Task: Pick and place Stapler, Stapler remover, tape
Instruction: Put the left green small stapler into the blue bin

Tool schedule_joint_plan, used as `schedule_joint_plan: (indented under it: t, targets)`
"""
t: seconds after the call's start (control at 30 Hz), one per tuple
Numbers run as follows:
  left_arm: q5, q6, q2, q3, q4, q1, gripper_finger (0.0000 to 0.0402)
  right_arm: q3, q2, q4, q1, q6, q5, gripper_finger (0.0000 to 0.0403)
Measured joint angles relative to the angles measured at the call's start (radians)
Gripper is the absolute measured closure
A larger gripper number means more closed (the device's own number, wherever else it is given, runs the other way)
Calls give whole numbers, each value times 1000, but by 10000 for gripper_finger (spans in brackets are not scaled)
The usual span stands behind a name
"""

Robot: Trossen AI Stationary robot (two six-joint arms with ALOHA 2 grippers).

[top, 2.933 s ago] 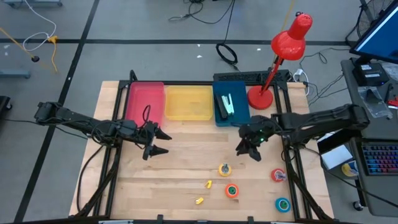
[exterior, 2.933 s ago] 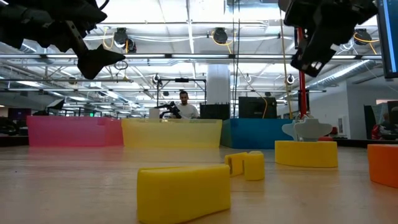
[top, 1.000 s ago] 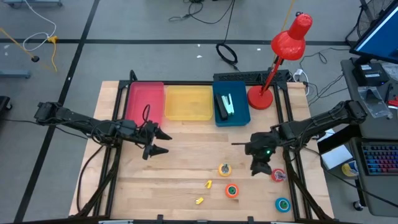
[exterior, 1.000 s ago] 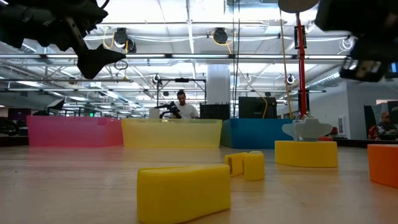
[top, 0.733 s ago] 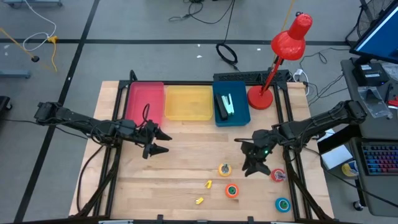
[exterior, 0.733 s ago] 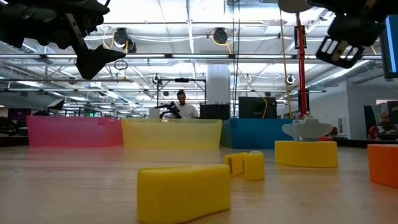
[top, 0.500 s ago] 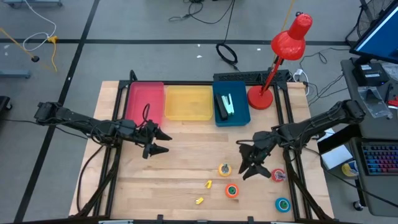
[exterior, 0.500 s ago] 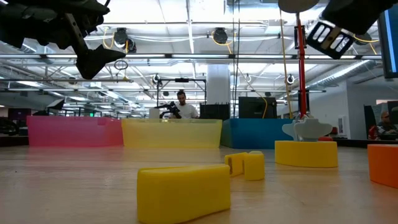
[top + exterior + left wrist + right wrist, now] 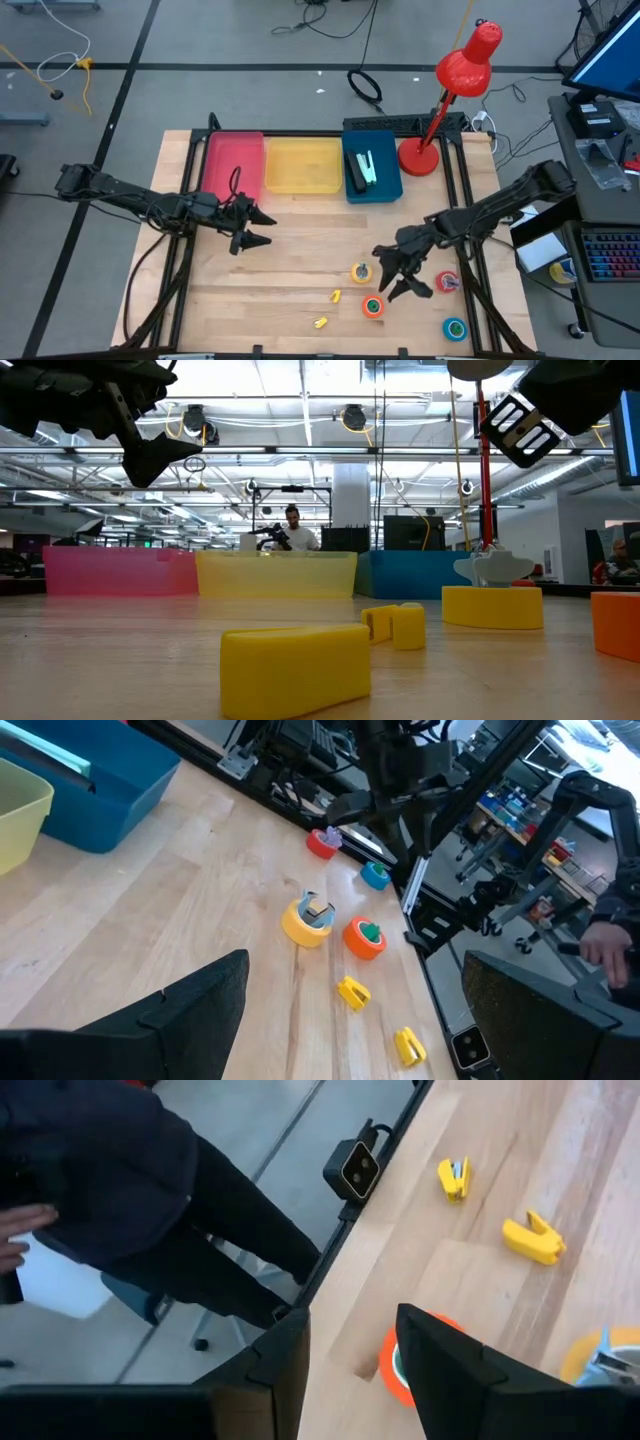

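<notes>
Below right gripper [image 9: 398, 275], fingers apart: orange ring-shaped tape roll [image 9: 373, 306], likely next pick; left gripper [image 9: 252, 226] idle, fingers apart.

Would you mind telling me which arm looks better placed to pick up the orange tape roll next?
Probably the right: the right gripper hangs open beside the orange tape roll, which shows between its fingers in its wrist view. The left gripper, also open, waits across the table near the bins.
</notes>
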Motion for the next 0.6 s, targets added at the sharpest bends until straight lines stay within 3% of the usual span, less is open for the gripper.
schedule_joint_plan:
  t: [0.6]
  targets:
    - [-2,18,0,0,1,0,39,0,92,89,77,-120,-6,261]
